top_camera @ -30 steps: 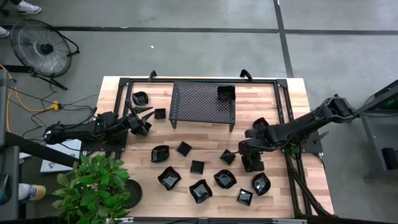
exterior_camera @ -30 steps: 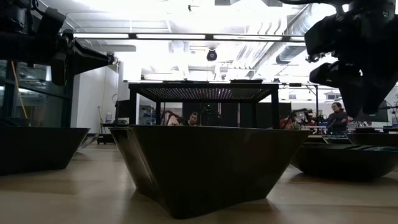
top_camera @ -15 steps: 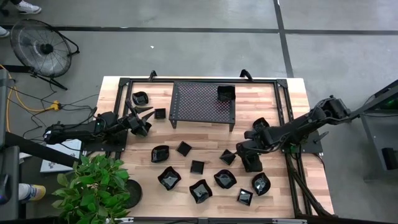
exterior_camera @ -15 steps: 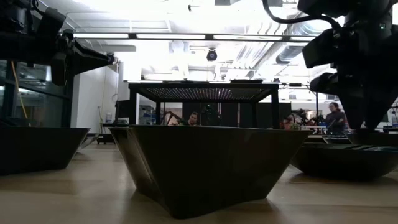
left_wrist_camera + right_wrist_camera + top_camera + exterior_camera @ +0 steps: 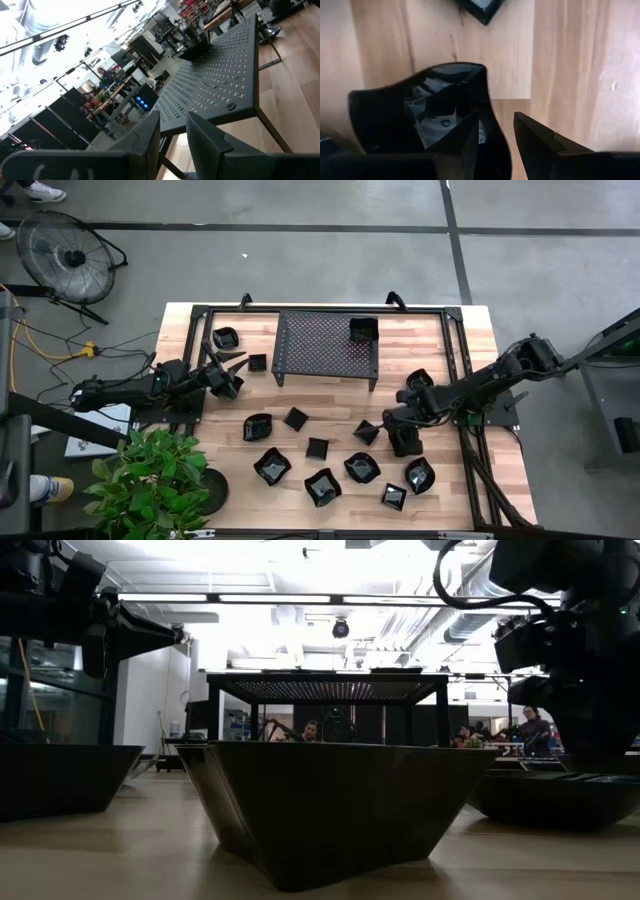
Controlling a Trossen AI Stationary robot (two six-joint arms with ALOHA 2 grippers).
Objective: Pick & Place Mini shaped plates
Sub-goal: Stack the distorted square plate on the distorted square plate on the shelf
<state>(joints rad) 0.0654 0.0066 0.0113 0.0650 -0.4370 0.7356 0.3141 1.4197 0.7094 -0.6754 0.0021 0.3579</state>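
Several small glossy black mini shaped plates lie scattered on the wooden table's near half, among them a square one (image 5: pixel 317 448) and a scalloped one (image 5: pixel 362 468). One more plate (image 5: pixel 363 330) sits on the black perforated rack (image 5: pixel 320 350). My right gripper (image 5: pixel 400 442) points down, open, over a plate (image 5: pixel 415 107) near the table's right side. One finger (image 5: pixel 467 142) stands inside that plate's wall, the other (image 5: pixel 535 140) outside over bare wood. My left gripper (image 5: pixel 172 137) waits level at the table's left edge, its fingers a little apart with nothing between them. My right gripper comes from above, pointing down, and straddles the plate's wall at a corner (image 5: pixel 487 107). The plate rests flat on the table. Whether either finger touches the wall, I cannot tell.
A potted plant (image 5: pixel 150 480) stands at the near left corner. Two small plates (image 5: pixel 227 338) (image 5: pixel 257 363) lie left of the rack, beside my left gripper. A square plate (image 5: pixel 366 432) lies just left of my right gripper. In the low view one plate (image 5: pixel 340 805) fills the foreground.
My right gripper has come down toward the plate below it and shifted slightly toward the table's right. Its fingers now reach the height of the plate's rim. The gap between them has not changed.
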